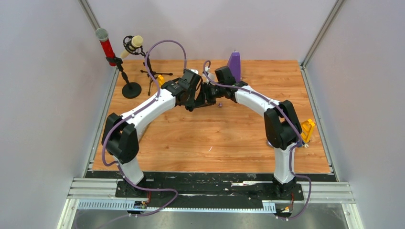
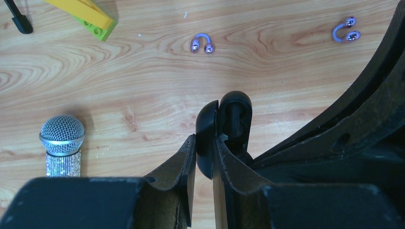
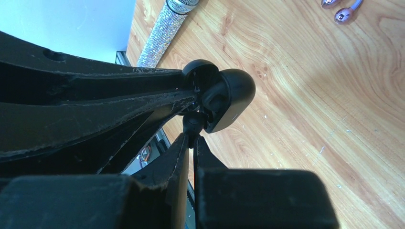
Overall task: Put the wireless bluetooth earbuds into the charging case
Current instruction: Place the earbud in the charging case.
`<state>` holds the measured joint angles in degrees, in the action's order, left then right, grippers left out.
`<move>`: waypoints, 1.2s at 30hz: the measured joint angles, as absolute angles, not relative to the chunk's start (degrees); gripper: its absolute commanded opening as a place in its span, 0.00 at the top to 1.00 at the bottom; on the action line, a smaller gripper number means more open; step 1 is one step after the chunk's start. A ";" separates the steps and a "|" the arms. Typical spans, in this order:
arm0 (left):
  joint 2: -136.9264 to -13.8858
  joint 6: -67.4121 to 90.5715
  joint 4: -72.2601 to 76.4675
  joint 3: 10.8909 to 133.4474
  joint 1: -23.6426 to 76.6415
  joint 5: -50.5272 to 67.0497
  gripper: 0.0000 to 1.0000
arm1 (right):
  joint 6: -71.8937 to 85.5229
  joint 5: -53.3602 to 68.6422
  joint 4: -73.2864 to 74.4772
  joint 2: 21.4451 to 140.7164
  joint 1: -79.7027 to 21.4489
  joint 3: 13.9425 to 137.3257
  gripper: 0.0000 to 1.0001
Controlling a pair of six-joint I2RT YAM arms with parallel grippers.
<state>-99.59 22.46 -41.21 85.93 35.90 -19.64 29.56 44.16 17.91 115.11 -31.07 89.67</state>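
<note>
In the left wrist view my left gripper (image 2: 204, 141) is shut on one half of an open black charging case (image 2: 235, 119) and holds it above the table. In the right wrist view my right gripper (image 3: 193, 138) is shut on a small black earbud (image 3: 193, 122), which sits right at the opening of the case (image 3: 229, 98). In the top view both grippers meet at the table's far middle (image 1: 206, 97). Two pale purple earbuds (image 2: 202, 44) (image 2: 346, 31) lie loose on the wood beyond the case. One of them also shows in the right wrist view (image 3: 341, 9).
A purple case (image 1: 234, 67) stands upright at the back of the wooden table (image 1: 215, 138). A silver glitter microphone (image 2: 62, 143) lies on the wood. A red microphone (image 1: 106, 45) and a second microphone on a stand (image 1: 133, 43) are back left. Yellow-green blocks (image 2: 90, 14) and a yellow piece (image 1: 307, 130) lie nearby.
</note>
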 measured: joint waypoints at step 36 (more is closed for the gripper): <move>-98.13 22.39 -40.86 84.90 36.36 -19.68 0.75 | 29.71 44.14 17.74 116.97 -31.44 90.39 0.75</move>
<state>-98.13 22.39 -40.86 84.90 36.36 -19.68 29.71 44.14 17.74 116.97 -31.44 90.39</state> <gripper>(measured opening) 0.251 0.239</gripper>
